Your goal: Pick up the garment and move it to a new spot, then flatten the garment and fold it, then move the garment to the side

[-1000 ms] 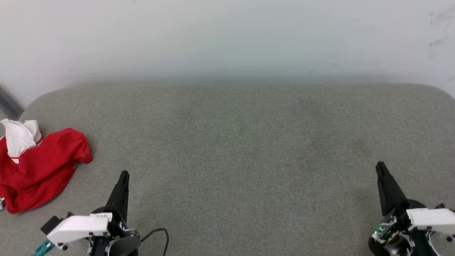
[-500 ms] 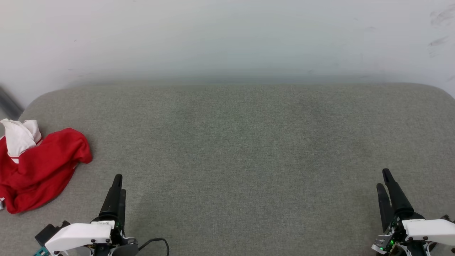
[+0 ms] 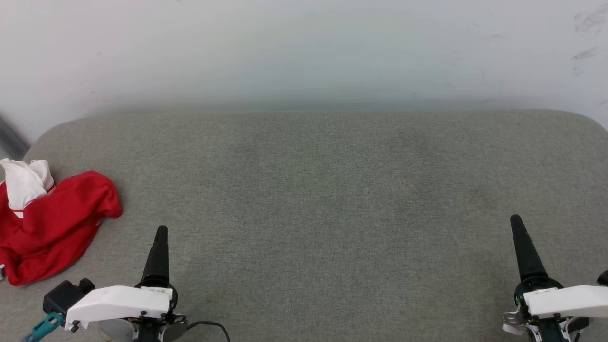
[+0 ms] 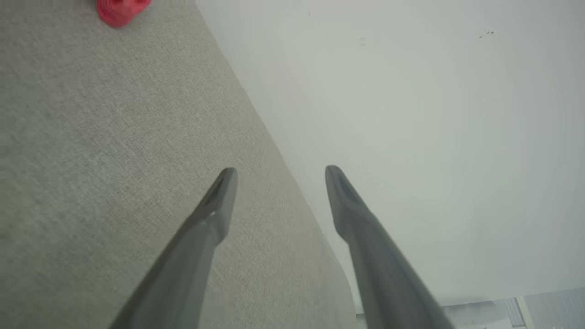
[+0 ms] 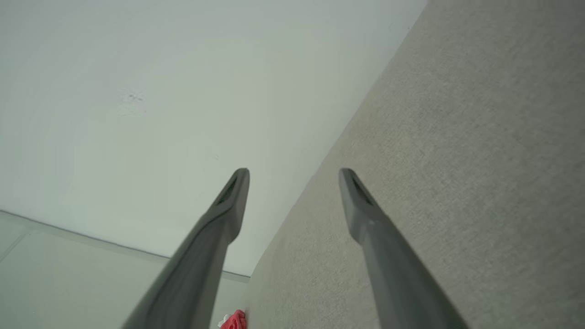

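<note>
The garment lies crumpled in a red heap at the far left of the grey cloth surface, with a white sleeve bunched on top. My left gripper hovers low at the front left, a short way right of the heap and apart from it. In the left wrist view the left gripper is open with nothing between its fingers, and a red corner of the garment shows far off. My right gripper is at the front right. The right wrist view shows the right gripper open and empty.
A pale wall rises right behind the surface's far edge. The surface has rounded back corners, and its left edge runs close beside the heap. A black cable loops by my left wrist.
Both grippers have gone from shut to open. Both wrists have shifted a little at the front edge, first back, then forward again. The garment has not moved.
</note>
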Controlling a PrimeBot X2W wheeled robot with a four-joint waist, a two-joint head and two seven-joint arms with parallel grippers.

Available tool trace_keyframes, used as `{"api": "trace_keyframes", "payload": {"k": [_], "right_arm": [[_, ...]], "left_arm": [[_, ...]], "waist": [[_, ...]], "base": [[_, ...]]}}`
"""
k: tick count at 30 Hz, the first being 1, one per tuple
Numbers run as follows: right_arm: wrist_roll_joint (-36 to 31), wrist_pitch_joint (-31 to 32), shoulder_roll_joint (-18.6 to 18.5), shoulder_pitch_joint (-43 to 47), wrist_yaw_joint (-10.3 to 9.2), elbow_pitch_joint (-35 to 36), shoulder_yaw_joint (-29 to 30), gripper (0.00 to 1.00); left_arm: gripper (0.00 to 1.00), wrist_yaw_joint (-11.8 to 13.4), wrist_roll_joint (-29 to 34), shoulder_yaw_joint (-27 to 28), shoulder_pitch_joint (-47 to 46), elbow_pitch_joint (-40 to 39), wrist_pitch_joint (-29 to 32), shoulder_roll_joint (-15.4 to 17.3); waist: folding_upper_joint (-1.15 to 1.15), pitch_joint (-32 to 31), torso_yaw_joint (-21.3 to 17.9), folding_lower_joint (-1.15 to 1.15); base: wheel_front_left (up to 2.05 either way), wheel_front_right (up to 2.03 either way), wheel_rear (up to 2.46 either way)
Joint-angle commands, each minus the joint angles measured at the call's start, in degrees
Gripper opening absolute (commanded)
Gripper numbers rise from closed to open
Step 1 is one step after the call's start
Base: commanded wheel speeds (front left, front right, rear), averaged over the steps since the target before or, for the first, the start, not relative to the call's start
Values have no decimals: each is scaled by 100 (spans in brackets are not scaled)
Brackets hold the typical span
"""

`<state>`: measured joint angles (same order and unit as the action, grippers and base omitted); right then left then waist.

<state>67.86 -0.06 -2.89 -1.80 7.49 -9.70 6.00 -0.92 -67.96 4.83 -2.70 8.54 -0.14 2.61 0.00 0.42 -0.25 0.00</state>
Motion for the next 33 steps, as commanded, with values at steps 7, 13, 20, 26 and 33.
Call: {"api": "trace_keyframes", "payload": {"k": [7,13,20,26,33], "right_arm": [[-1101,-193,-5,33,0,319,-131,100],[-1861,-318,-4,104,0,380,-225,100],[-2560,-456,-4,160,0,398,-264,100],[-3105,-568,-3,211,0,409,-284,100],[-3636,-683,-2,278,0,410,-306,100]], "left_arm": [[100,203,1000,-162,5,-203,-187,20],[100,329,1717,-278,41,-232,-312,38],[100,470,2455,-515,54,-229,-447,143],[100,618,2951,-723,45,-226,-557,207],[100,800,3425,-907,75,-244,-682,289]], "waist": [[0,10,1,0],[0,24,1,0],[0,50,5,0],[0,76,5,0],[0,90,0,0]], "base": [[0,0,0],[0,0,0],[0,0,0],[0,0,0],[0,0,0]]}}
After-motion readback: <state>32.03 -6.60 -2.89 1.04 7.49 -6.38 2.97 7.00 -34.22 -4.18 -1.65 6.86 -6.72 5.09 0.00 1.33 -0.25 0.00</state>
